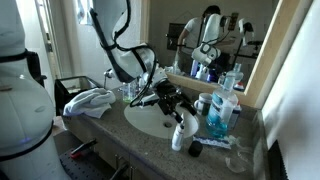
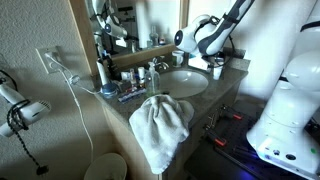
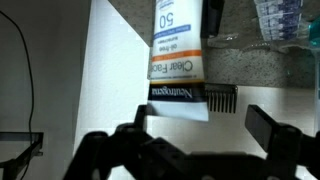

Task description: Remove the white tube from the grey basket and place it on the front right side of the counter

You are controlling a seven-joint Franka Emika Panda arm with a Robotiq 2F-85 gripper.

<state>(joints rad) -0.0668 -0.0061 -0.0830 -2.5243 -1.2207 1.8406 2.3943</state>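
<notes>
The white tube (image 3: 178, 50) carries a "Neutrogena Clear Face 50" label. In the wrist view it stands upright, partly against the speckled counter (image 3: 235, 62) and partly against a white surface. My gripper (image 3: 200, 115) is open just over its crimped end. That end sits between the fingers, close to the left one and well clear of the right one. In an exterior view the gripper (image 1: 176, 102) hangs over the front of the sink, with the tube (image 1: 180, 135) below it near the counter's front edge. A grey container (image 1: 205, 102), possibly the basket, stands behind.
A clear bottle of blue liquid (image 1: 222, 112) stands beside the tube. A small black comb-like item (image 3: 221, 98) lies by the tube's end. The oval white sink (image 2: 180, 82) is set into the counter. A white towel (image 2: 160, 125) hangs over the counter's edge. A mirror (image 1: 215, 35) backs the counter.
</notes>
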